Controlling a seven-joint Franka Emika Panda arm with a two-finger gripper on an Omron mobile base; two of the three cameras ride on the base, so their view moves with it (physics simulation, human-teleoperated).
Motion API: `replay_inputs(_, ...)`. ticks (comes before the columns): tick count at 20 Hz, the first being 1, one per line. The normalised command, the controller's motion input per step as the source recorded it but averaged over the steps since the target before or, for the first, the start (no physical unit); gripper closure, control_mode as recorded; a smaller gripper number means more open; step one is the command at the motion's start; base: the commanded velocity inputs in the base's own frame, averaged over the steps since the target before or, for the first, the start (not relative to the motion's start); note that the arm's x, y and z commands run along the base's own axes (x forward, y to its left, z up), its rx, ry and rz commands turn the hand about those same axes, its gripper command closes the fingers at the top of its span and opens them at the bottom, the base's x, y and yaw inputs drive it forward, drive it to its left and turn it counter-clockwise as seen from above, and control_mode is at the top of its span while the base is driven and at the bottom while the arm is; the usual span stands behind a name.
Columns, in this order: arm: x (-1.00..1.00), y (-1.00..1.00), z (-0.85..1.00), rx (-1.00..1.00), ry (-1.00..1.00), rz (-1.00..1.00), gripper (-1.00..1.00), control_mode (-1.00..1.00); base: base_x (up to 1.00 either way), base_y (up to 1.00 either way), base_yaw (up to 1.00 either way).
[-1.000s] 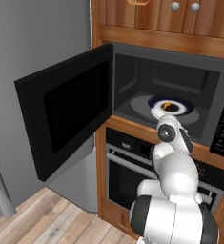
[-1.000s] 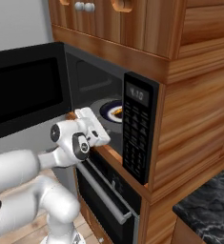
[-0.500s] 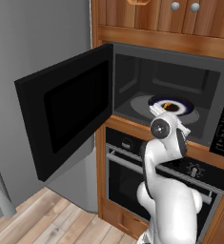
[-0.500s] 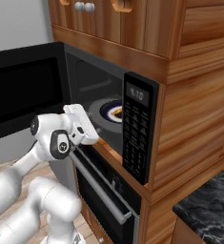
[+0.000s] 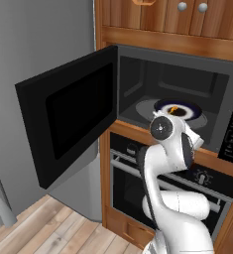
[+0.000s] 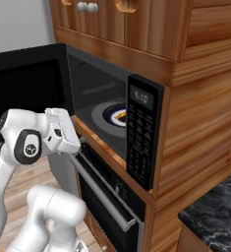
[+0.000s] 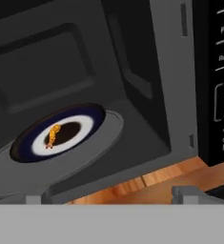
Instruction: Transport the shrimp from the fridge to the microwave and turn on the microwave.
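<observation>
The shrimp [image 7: 52, 135] lies on a dark plate with a white ring [image 7: 61, 136], on the round turntable inside the microwave [image 7: 132, 71]. The same shrimp [image 5: 172, 108] [image 6: 122, 116] shows in both base views. The microwave door [image 5: 73, 116] is swung wide open to the left. My gripper [image 7: 108, 195] [image 6: 77, 141] hangs just outside the microwave's front sill, pointing in, open and empty. The fridge [image 5: 38, 44] is the grey wall at the left.
The keypad panel [image 6: 141, 138] is right of the cavity. A black oven with a bar handle [image 6: 107, 197] sits directly below, close under my hand. Wooden cabinets [image 6: 136, 24] hang above. A dark stone counter [image 6: 215, 221] lies at the lower right.
My hand has drawn back out of the microwave mouth, away from the plate and toward the open door side. Its jaws stayed open. The shrimp and plate have not moved.
</observation>
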Motion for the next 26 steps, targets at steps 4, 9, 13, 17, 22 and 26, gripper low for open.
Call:
replay_inputs(4,-0.9,0.34,0.0,-0.08,-0.01,0.0,-1.0,-1.0,0.0,0.0,0.0)
replay_inputs(9,-0.98,0.18,-0.02,-0.16,-0.04,0.14,-1.0,-1.0,0.0,0.0,0.0)
replay_inputs(13,-1.0,0.0,-0.08,-0.18,-0.05,0.34,-1.0,-1.0,0.0,0.0,0.0)
replay_inputs(17,-1.0,-0.16,-0.28,-0.13,-0.05,0.33,-1.0,-1.0,0.0,0.0,0.0)
replay_inputs(22,-1.0,-0.05,-0.52,-0.16,0.0,0.22,-1.0,-1.0,0.0,0.0,0.0)
replay_inputs(26,-1.0,0.07,-0.82,-0.25,0.0,0.09,-1.0,-1.0,0.0,0.0,0.0)
